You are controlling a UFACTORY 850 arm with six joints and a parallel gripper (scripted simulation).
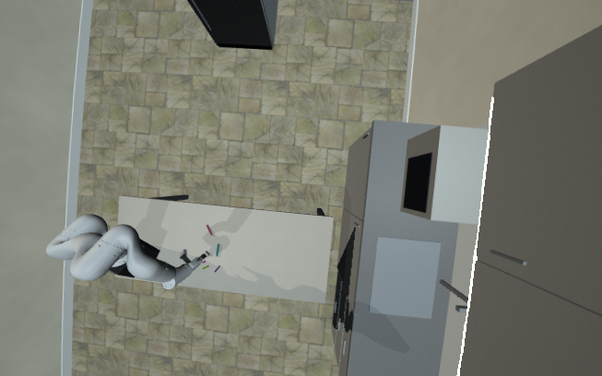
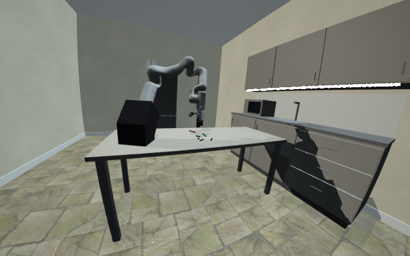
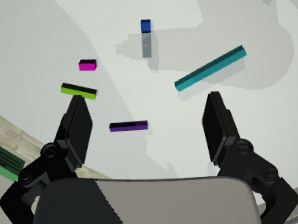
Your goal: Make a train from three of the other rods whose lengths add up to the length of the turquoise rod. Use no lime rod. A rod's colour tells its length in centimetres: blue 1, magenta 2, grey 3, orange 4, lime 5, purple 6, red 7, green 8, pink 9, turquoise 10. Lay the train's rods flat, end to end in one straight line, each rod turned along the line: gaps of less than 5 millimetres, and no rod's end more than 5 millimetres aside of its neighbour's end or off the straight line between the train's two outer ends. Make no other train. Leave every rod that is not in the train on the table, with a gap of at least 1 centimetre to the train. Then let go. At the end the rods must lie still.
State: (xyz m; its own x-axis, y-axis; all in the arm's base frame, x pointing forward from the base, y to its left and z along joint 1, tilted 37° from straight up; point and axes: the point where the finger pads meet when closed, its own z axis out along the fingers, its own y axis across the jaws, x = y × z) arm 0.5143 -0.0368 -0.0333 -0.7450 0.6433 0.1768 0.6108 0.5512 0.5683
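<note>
Blue and grey rods in line, purple yet to join

The blue rod and grey rod lie end to end on the table, seemingly touching, though the wrist view is too coarse to prove the gap. With the purple rod they would match the turquoise rod, so I judge two of three pieces placed. Purple lies apart, across their line; it needs picking up, turning and setting at one outer end, most handily grey's.

The jaws stand wide apart above the table, holding nothing. The final release belongs after purple is laid.

The magenta rod and lime rod lie beside one another, off the line. A pink rod, by its apparent length, lies beyond turquoise. All these spares should stay out.

No container holds any rod in sight; they lie directly on the table. The microwave and wall cabinets look shut, their contents hidden.
</note>
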